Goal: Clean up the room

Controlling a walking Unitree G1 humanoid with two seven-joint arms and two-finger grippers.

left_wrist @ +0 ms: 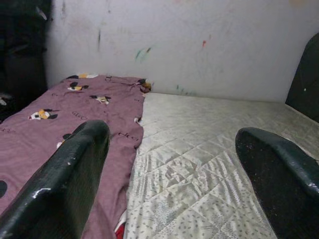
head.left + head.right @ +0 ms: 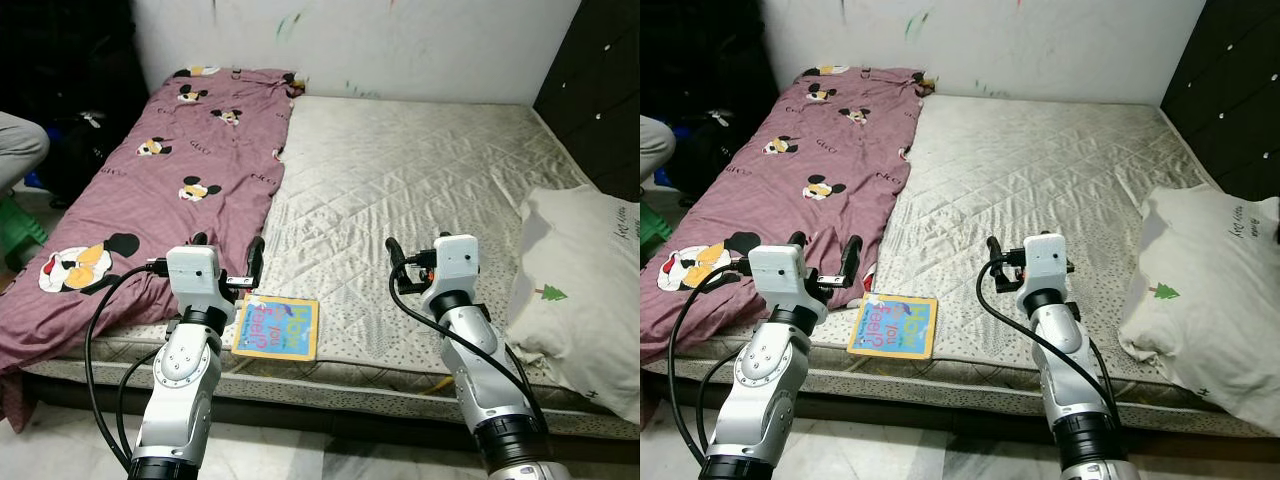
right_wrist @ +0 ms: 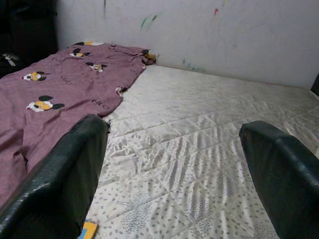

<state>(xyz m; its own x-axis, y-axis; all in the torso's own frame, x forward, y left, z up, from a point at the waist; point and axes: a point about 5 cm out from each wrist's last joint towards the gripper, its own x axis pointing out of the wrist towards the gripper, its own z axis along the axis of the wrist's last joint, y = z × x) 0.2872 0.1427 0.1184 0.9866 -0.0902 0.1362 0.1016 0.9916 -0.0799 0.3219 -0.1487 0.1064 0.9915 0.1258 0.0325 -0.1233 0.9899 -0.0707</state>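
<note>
The left gripper (image 2: 226, 262) hangs over the front edge of the mattress (image 2: 420, 180) with its fingers spread apart and nothing between them; the right gripper (image 2: 1003, 268) hovers further along the same edge, also parted and empty.

Just to the right of the left gripper, flat at the mattress's front edge, lies a children's book (image 2: 277, 327) — thin, stiff-covered, probably light, with a glossy face that may slip. I judge its near edge, close to the mattress rim, the best hold, since a flat book on soft padding gives fingers little to get under.

Beside it, the purple cartoon-print blanket (image 2: 170, 170) covers the mattress's left side and droops over the front corner — soft, bulky, likely to bunch. A white pillow (image 2: 585, 290) sits on the right front corner. A person's knee (image 2: 18, 145) and a green stool (image 2: 18, 230) are beyond the left edge, clear of the reach.
</note>
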